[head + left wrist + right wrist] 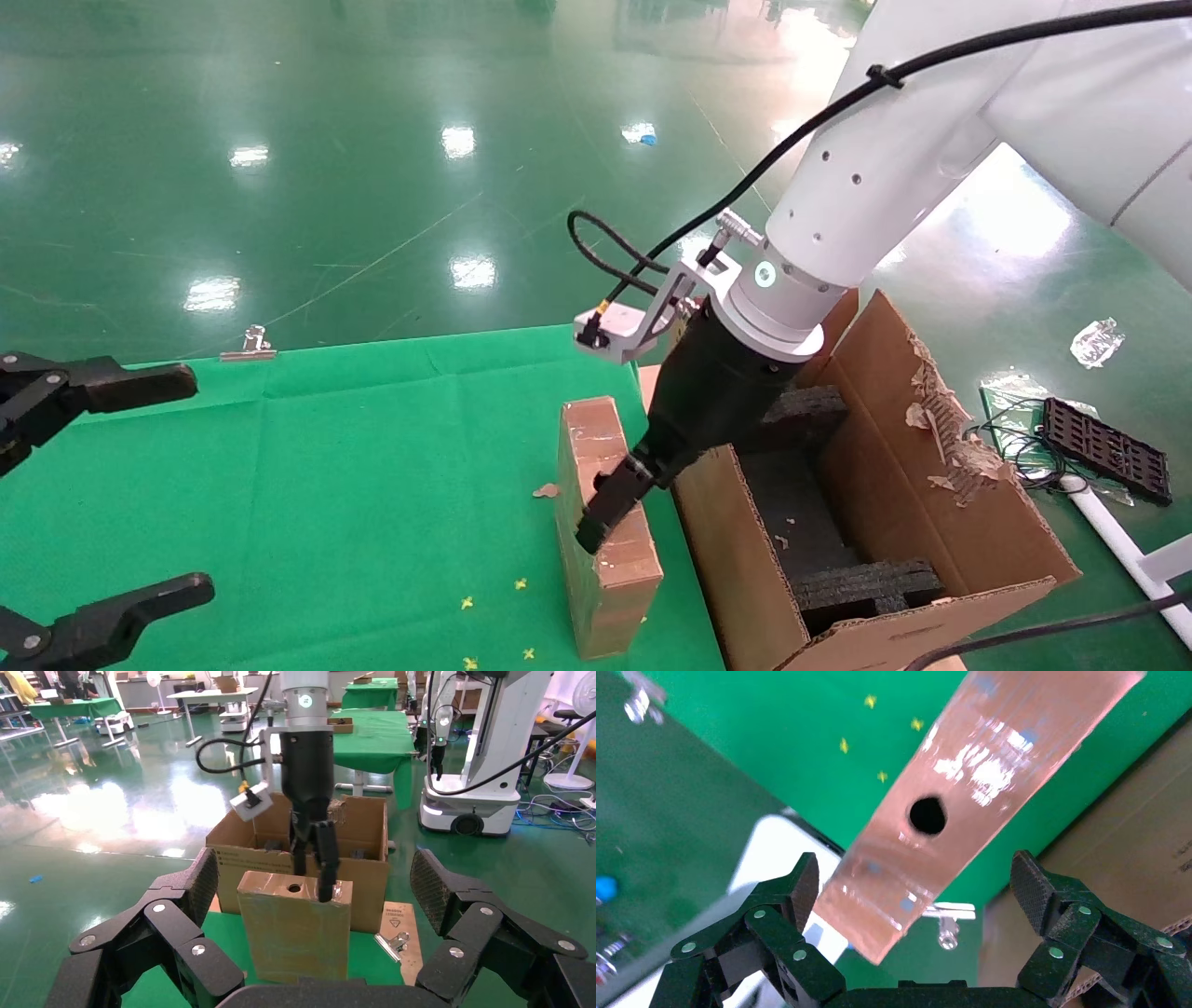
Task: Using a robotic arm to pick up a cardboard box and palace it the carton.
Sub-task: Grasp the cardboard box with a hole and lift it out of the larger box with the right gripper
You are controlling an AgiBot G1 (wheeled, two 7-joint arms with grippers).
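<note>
The cardboard box (pixel 605 568) stands upright on the green cloth, its narrow top face with the round hole (pixel 927 815) turned up. My right gripper (pixel 605 503) comes down on the white robotic arm (pixel 866 177) over the box's top edge. It is open, with the fingers (pixel 800 888) on either side of the top face and gaps showing at both pads. The carton (pixel 941 522), torn at the flaps and holding black foam blocks, sits just right of the box. My left gripper (pixel 198 485) hovers open at the table's left, facing the box's broad side (pixel 295 931).
A metal binder clip (pixel 248 345) sits on the cloth's far edge, and another clip (pixel 393 941) lies by the carton. Small yellow bits (pixel 520 584) dot the cloth. A black tray (pixel 1103 447) and cables lie on the floor at right.
</note>
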